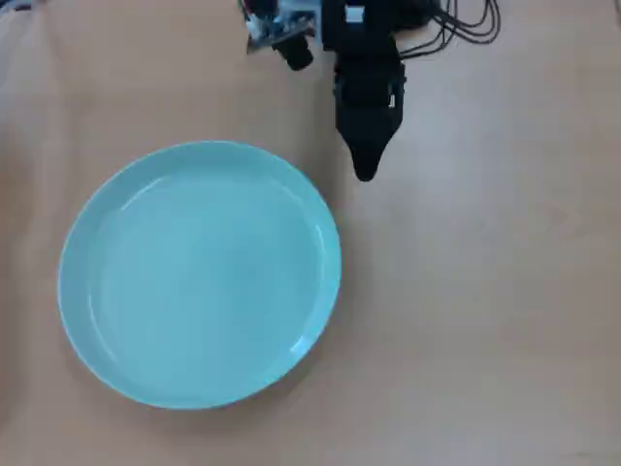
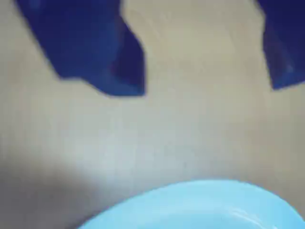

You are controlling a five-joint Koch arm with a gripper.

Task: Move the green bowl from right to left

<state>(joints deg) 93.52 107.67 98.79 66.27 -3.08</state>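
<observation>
The green bowl (image 1: 199,272) is a wide, shallow, pale turquoise dish lying flat on the wooden table, left of centre in the overhead view. My black gripper (image 1: 365,171) hangs at the top centre with its tip pointing down the view, just off the bowl's upper right rim and apart from it. In the wrist view the two dark jaws stand wide apart with bare table between them; the gripper (image 2: 205,88) is open and empty. The bowl's rim (image 2: 200,205) shows along the bottom edge of that view.
The arm's grey and black base parts (image 1: 281,29) sit at the top edge of the overhead view, with black cables (image 1: 471,24) to their right. Bare wooden table (image 1: 485,291) extends to the right of the bowl.
</observation>
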